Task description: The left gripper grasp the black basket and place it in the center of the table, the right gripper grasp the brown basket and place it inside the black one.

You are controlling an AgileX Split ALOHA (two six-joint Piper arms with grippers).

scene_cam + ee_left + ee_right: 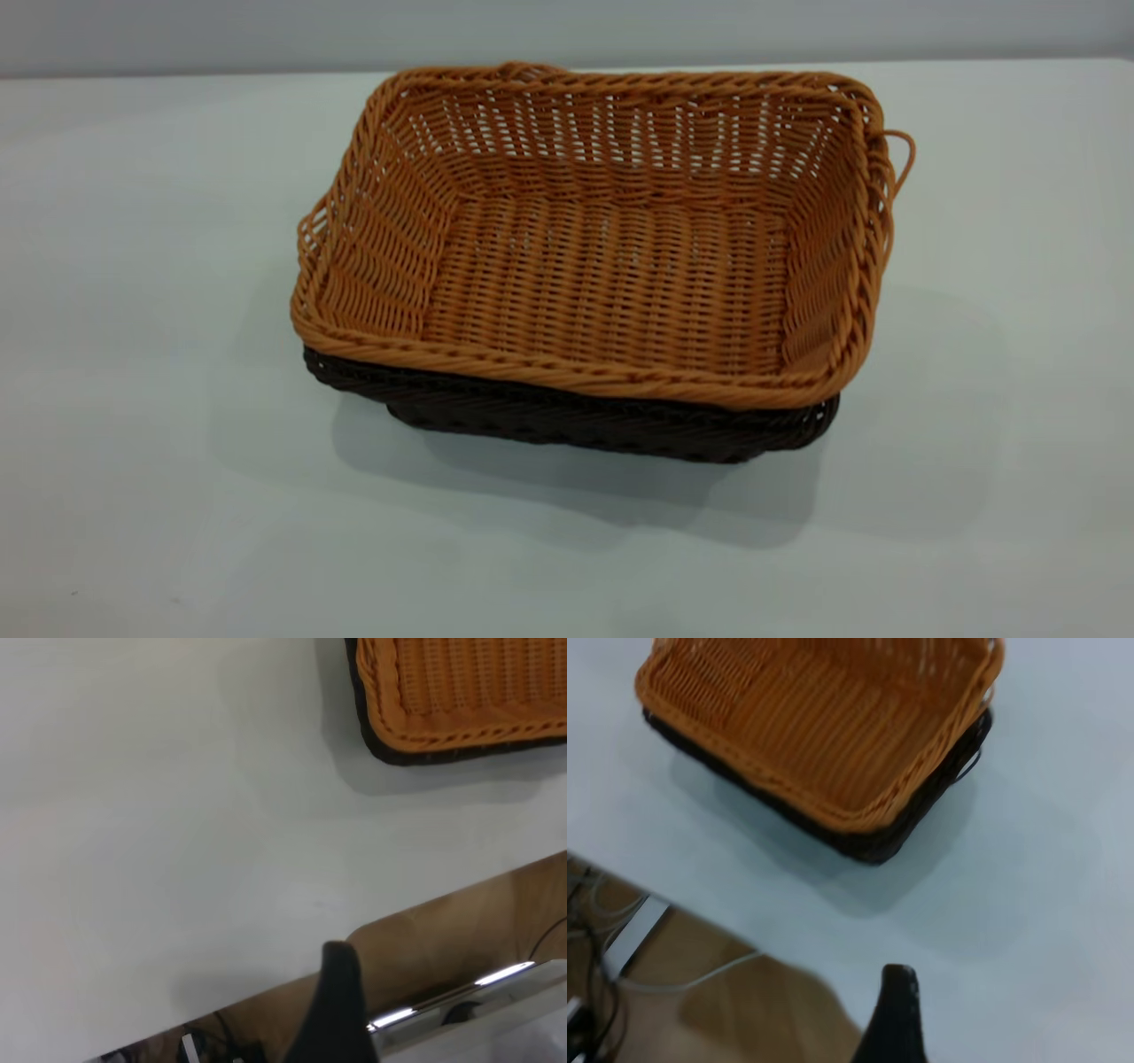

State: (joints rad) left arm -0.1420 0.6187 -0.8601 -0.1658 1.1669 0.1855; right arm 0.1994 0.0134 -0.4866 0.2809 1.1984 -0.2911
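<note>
Past the table edge I can see a brown wooden floor [744, 1001] with pale cables [700, 979] trailing across it. On the other side, a shiny metal bar [452, 997] catches light, and a grey wall [567, 31] runs behind.

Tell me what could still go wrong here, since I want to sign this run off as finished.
The brown basket sits nested in the black basket, but its rim rides above the dark one and looks slightly skewed, so a bump might shift it. The left gripper and right gripper are both clear of the baskets near the table edge; any swing back over the stack could catch a side loop.
</note>
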